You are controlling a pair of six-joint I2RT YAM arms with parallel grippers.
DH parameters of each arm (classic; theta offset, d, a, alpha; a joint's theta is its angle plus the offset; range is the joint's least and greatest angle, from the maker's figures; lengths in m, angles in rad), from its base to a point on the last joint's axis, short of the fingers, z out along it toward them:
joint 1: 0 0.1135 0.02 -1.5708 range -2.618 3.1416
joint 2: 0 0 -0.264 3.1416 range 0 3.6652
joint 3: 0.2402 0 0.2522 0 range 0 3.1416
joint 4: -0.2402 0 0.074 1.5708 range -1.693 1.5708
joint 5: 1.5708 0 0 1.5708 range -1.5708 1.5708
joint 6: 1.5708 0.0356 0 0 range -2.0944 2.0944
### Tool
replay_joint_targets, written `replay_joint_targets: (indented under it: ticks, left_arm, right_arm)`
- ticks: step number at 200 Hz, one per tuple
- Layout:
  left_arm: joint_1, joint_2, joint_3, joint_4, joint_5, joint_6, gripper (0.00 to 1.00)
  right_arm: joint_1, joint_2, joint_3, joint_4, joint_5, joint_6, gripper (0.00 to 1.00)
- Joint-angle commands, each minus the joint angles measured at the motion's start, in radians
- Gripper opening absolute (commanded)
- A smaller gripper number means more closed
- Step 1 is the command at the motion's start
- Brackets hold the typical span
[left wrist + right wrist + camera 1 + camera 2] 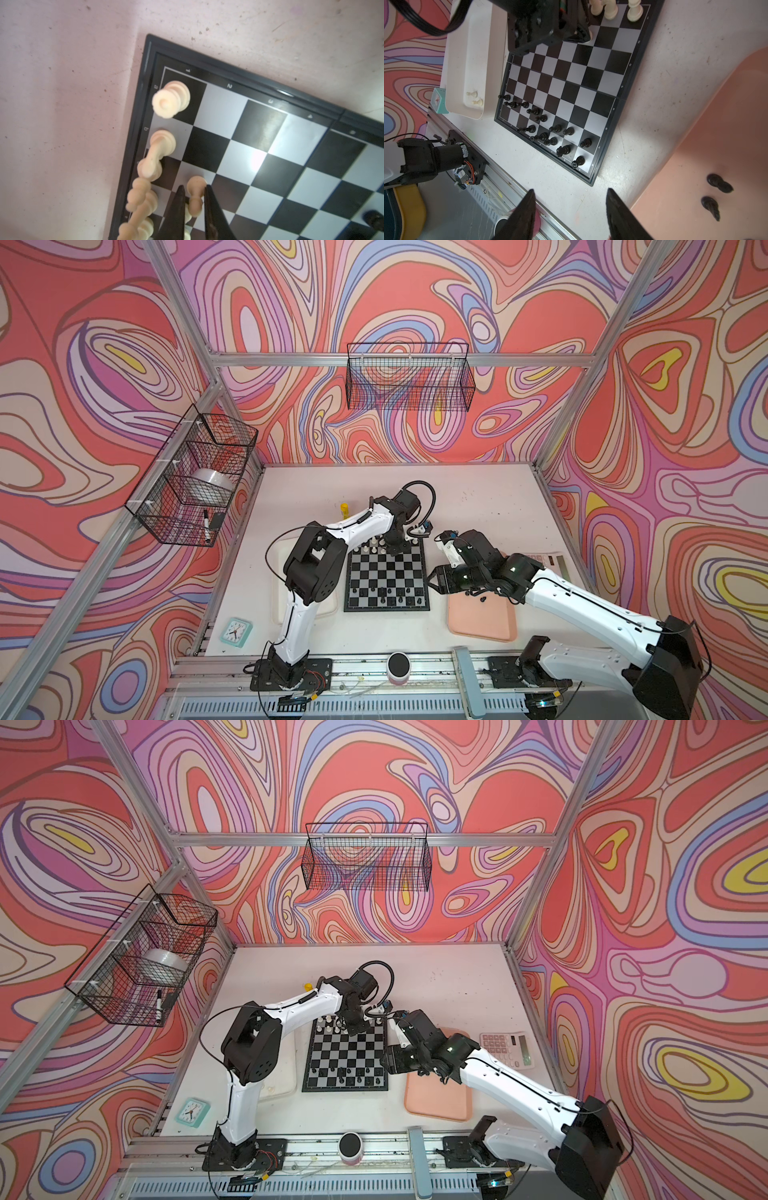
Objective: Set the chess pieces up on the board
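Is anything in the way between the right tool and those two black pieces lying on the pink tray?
Nothing visible. The right tool hangs open over the table beside the pink tray, and the two black pieces lie alone on its bare surface.

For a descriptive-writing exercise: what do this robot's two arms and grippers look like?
The left arm and right arm have white shells, bulky black joint housings and a thin black cable running along each. A thicker black cable loops at the left wrist. The left gripper and right gripper each have two black fingers tapering to points.
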Motion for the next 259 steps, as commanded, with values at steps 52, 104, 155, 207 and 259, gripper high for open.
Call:
replay_joint_targets:
  ticks: [52,104,155,207,259]
  left_arm:
    - [-0.009,-0.007,0.007,-0.015,-0.018,0.018,0.23]
    - [-0.009,-0.023,-0.003,-0.016,-0.015,0.019,0.26]
    - [-0.009,-0.027,0.006,-0.03,-0.008,0.018,0.27]
    - [-0.009,-0.037,0.011,-0.041,-0.001,0.018,0.27]
    - [-0.009,-0.049,0.016,-0.052,0.007,0.014,0.27]
  right_arm:
    - [0.005,0.008,-0.018,0.02,0.011,-0.005,0.56]
    - [0.005,0.003,-0.018,0.02,0.012,-0.005,0.56]
    - [0.004,0.001,-0.02,0.021,0.011,-0.004,0.56]
    - [0.005,-0.01,-0.008,0.016,0.014,-0.008,0.56]
    - [0.005,-0.059,0.041,-0.021,0.006,-0.029,0.56]
